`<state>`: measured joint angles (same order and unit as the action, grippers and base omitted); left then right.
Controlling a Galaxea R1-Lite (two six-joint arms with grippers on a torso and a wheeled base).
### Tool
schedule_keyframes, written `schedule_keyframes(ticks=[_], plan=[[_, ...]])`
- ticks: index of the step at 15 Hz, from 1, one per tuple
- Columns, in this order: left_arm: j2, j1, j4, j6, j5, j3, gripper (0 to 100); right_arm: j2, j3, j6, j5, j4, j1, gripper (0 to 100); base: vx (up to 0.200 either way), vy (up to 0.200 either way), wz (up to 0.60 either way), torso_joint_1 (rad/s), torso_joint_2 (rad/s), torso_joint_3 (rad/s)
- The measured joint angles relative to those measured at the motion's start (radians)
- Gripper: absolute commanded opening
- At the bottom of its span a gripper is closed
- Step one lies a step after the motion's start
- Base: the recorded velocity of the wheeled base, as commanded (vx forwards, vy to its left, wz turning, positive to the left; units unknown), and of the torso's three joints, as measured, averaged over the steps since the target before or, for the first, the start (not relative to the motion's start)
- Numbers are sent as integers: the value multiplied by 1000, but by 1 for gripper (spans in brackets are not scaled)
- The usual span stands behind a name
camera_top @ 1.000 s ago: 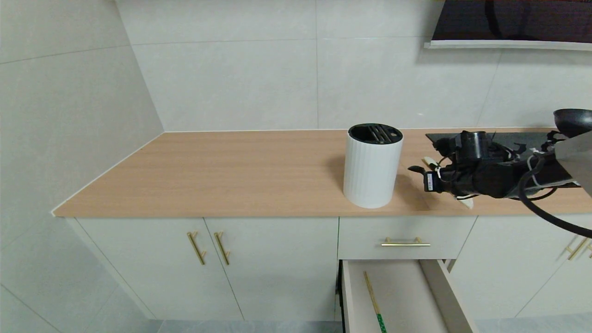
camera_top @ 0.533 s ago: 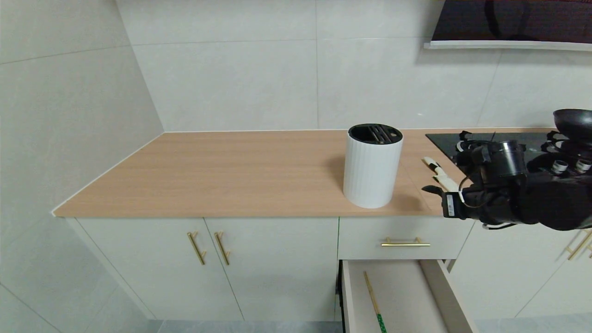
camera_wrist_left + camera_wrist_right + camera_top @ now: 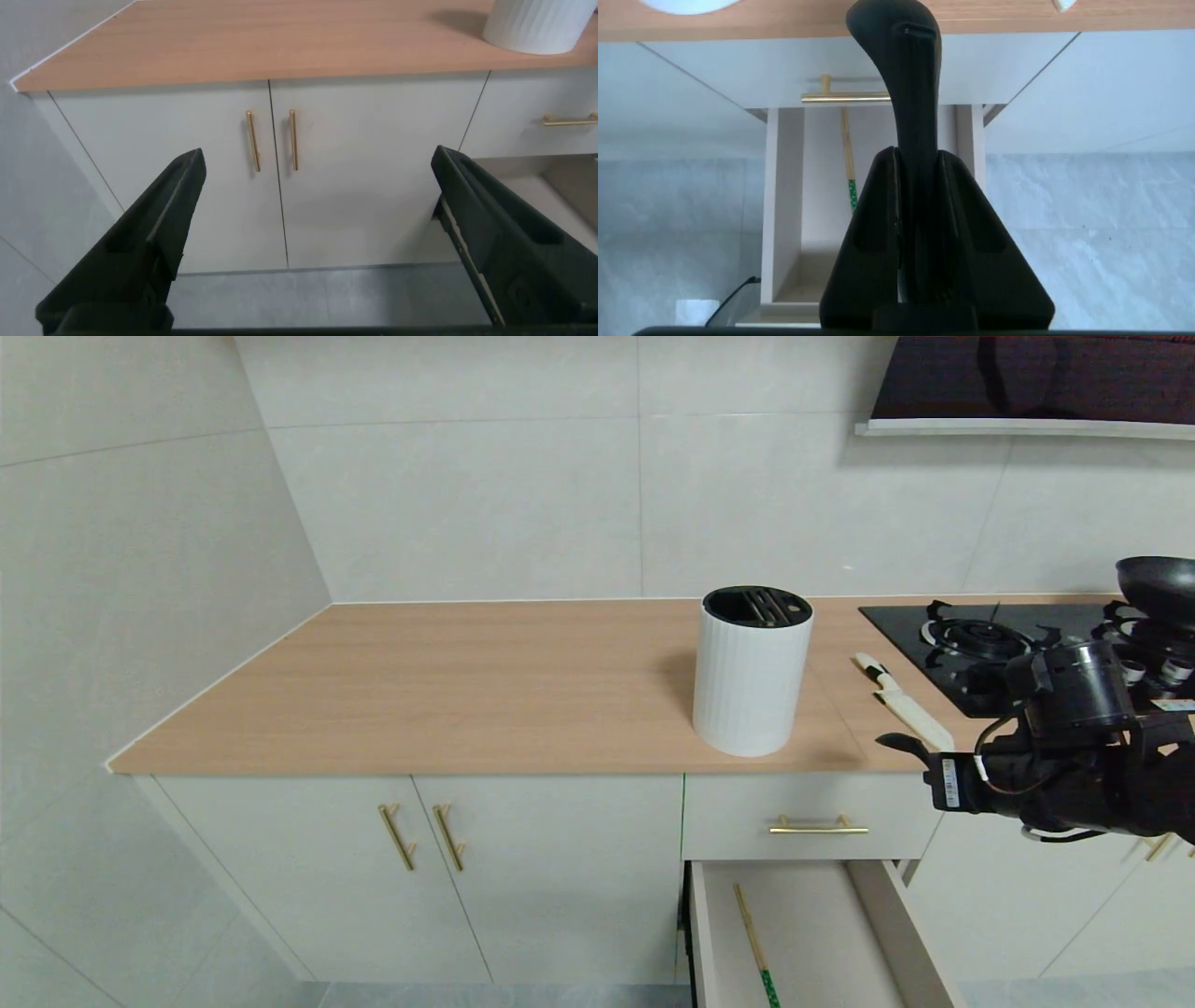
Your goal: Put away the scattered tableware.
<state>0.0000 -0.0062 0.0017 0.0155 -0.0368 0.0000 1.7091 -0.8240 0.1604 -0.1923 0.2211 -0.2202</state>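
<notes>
A white-handled knife (image 3: 902, 701) lies on the wooden counter (image 3: 485, 681), to the right of the white ribbed knife holder (image 3: 752, 672). My right gripper (image 3: 898, 743) hangs just off the counter's front edge, below the knife's near end, shut on a black utensil with a curved end. In the right wrist view the shut gripper (image 3: 896, 28) points at the open drawer (image 3: 785, 243), where a wooden chopstick (image 3: 847, 159) with a green end lies. The drawer (image 3: 812, 933) and chopstick (image 3: 752, 933) also show under the counter. My left gripper (image 3: 318, 243) is open, low down, facing the cabinet doors (image 3: 271, 159).
A black gas stove (image 3: 971, 637) takes up the counter's right end, with a dark pan (image 3: 1158, 581) on it. A shut drawer with a gold handle (image 3: 819, 824) sits above the open one. The counter left of the holder is bare wood.
My right gripper has drawn back from above the knife, coming forward past the counter's front edge. The knife stays on the counter, now uncovered.
</notes>
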Motion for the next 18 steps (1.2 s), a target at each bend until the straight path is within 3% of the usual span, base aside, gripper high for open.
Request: schedule_keyframes(ticks=[10, 18], plan=[[0, 0, 0, 0, 0, 0, 100, 41, 3, 0, -1, 0, -12, 0, 0, 0, 0, -6, 11, 8], [0, 0, -1, 0, 0, 0, 100, 89, 13, 1, -6, 34, -19, 0, 0, 0, 0, -204, 467, 264]])
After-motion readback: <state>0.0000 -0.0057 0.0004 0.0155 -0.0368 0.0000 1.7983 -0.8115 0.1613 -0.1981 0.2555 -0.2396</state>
